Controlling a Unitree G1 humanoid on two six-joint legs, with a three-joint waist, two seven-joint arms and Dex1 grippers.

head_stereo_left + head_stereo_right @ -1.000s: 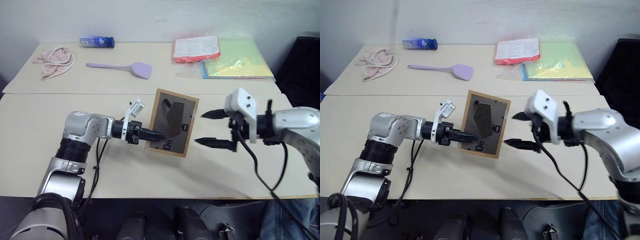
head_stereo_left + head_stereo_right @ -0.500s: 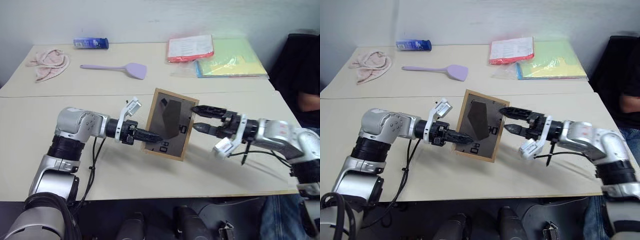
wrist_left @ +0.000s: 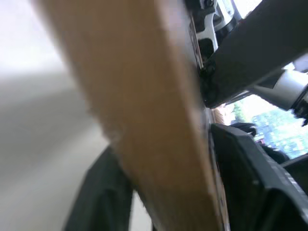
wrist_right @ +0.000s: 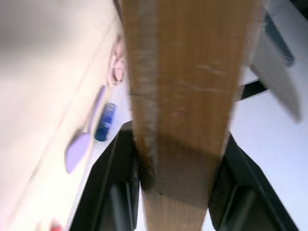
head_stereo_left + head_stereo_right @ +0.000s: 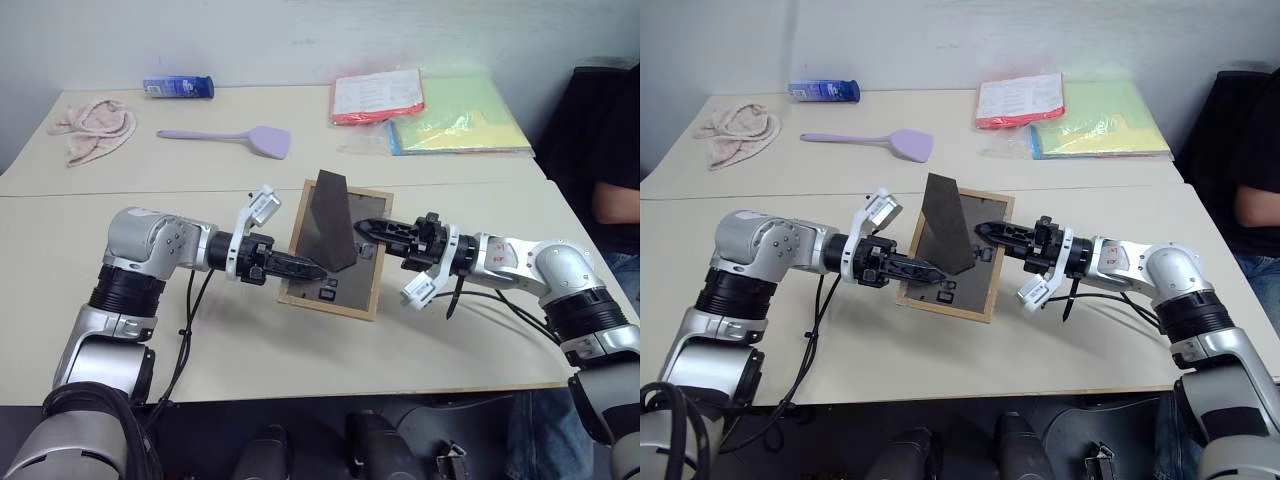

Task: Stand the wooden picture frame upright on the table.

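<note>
The wooden picture frame [image 5: 343, 287] is held tilted well above the table [image 5: 250, 345], its dark back panel facing me. Its fold-out stand [image 5: 330, 225] sticks out from the back. My left gripper [image 5: 305, 268] reaches in from the left, open, with one finger on each side of the frame's left edge [image 3: 144, 110]. My right gripper [image 5: 366, 231] comes in from the right and is shut on the frame's right edge, whose wood [image 4: 187, 86] sits tight between its fingers.
At the back lie a pink cloth [image 5: 95, 125], a blue bottle [image 5: 178, 87], a purple spatula [image 5: 225, 136], and red [image 5: 378, 95] and yellow-green [image 5: 460, 115] folders. A person [image 5: 615, 200] sits at the right edge.
My right gripper has closed onto the frame's right edge. The left gripper's fingers have loosened. The stand has swung out from the back, and the frame leans back flatter.
</note>
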